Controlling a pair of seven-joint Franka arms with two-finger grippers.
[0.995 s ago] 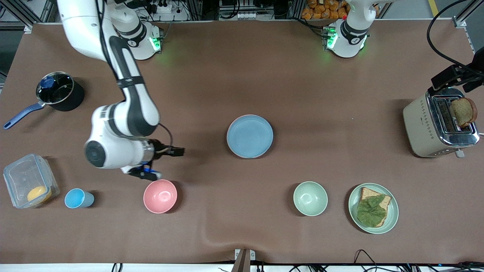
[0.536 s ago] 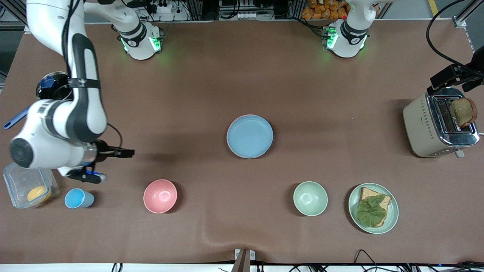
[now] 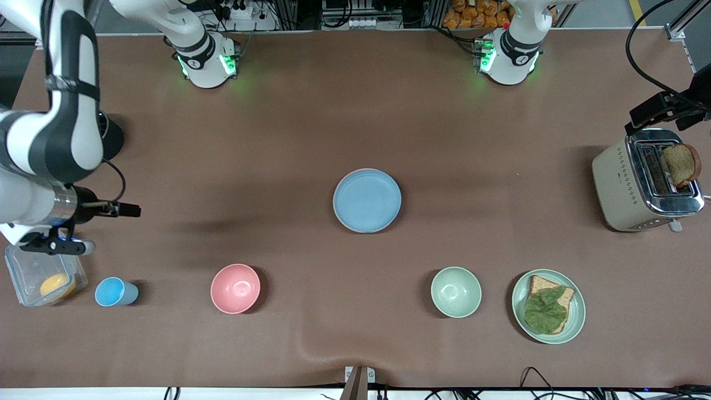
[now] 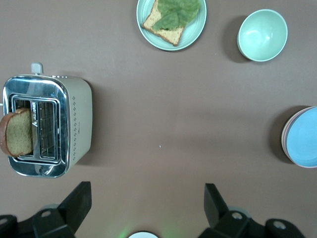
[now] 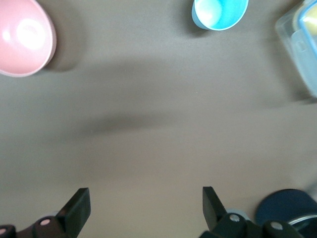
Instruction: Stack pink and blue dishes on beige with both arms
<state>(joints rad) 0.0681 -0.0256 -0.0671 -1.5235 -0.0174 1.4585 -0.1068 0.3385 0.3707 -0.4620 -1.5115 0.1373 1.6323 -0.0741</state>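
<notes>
Right end effector (image 5: 141,206) swung out over clear container (image 3: 41,273).

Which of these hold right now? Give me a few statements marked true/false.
1. The blue plate tops a stack mid-table. True; a pink rim shows beneath it in the left wrist view.
2. The right pincer grips the pink bowl. False: the right pincer is open and empty, and the pink bowl sits alone on the table.
3. A toast slice stands in the toaster. True.
4. The green bowl holds the bread. False: the bread with leaf lies on the green plate; the green bowl is empty.
5. The left pincer is shut. False: the left pincer is open.
</notes>
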